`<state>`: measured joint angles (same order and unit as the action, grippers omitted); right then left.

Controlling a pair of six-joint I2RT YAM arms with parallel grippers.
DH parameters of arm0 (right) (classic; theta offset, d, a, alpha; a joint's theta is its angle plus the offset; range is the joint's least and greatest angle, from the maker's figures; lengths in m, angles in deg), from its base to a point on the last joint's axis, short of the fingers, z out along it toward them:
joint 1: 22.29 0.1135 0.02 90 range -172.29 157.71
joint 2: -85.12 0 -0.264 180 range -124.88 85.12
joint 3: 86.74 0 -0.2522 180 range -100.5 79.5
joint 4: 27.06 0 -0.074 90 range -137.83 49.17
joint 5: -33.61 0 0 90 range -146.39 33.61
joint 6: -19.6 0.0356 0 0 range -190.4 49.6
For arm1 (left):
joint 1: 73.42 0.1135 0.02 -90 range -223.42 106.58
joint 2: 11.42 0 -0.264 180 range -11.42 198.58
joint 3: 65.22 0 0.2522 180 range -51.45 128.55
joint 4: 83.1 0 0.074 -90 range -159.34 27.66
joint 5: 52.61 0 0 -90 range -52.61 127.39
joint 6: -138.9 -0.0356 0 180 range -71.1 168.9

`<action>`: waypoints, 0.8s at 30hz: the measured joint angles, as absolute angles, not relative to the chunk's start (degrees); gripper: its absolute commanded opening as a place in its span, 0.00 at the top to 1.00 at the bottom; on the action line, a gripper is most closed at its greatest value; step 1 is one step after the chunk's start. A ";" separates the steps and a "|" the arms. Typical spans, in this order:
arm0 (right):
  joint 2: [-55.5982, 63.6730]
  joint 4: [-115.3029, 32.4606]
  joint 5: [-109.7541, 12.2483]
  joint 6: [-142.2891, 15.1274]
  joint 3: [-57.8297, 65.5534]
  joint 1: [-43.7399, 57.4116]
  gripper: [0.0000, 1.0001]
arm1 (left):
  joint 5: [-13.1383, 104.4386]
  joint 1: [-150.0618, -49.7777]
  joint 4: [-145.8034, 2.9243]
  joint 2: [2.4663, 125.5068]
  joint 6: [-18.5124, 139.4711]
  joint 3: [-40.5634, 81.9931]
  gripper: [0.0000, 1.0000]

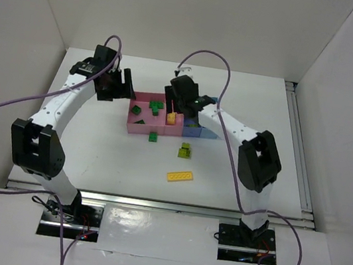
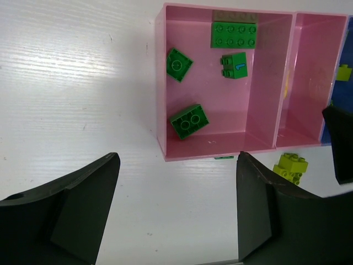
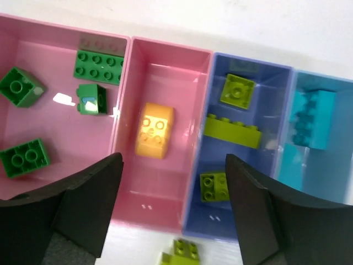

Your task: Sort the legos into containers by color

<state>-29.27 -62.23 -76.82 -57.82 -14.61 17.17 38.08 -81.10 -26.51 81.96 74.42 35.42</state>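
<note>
The tray (image 1: 139, 124) has four joined compartments. The left pink compartment (image 3: 60, 182) holds several dark green legos (image 3: 99, 66). The second pink compartment (image 3: 165, 66) holds one yellow lego (image 3: 154, 131). The purple-blue compartment (image 3: 251, 77) holds three lime legos (image 3: 232, 131). The light blue compartment (image 3: 331, 165) holds cyan legos (image 3: 311, 118). My right gripper (image 3: 175, 165) is open and empty above the tray's middle (image 1: 179, 109). My left gripper (image 2: 177, 185) is open and empty over the table just left of the tray (image 1: 125, 84).
Loose on the table in front of the tray lie a dark green lego (image 1: 153, 137), a lime lego (image 1: 185, 150) and a flat yellow lego (image 1: 180, 176). The lime one also shows in both wrist views (image 2: 290, 165) (image 3: 185, 251). White walls enclose the table.
</note>
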 measured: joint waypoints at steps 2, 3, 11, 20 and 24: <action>-24.90 -61.08 -76.88 -57.79 -10.26 17.41 0.23 | 38.12 -81.10 -26.49 81.24 74.42 35.37 0.15; -21.45 -60.66 -76.43 -57.77 -6.22 17.67 0.23 | 38.12 -81.10 -26.51 80.83 74.42 35.37 0.15; -1.42 -62.91 -71.22 -55.54 18.31 25.91 0.01 | 38.12 -81.10 -26.51 79.34 74.31 35.07 0.15; -1.25 -69.62 -65.19 -50.65 29.45 28.54 0.01 | 38.16 -81.96 -26.49 79.65 74.31 34.74 0.15; -1.40 -69.91 -65.32 -50.58 29.45 29.41 0.03 | 38.12 -82.26 -26.49 79.71 74.31 34.72 0.15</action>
<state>-1.40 -69.91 -65.32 -50.58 29.45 29.41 38.12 -82.26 -26.49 79.71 74.31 34.72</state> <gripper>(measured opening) 0.985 0.853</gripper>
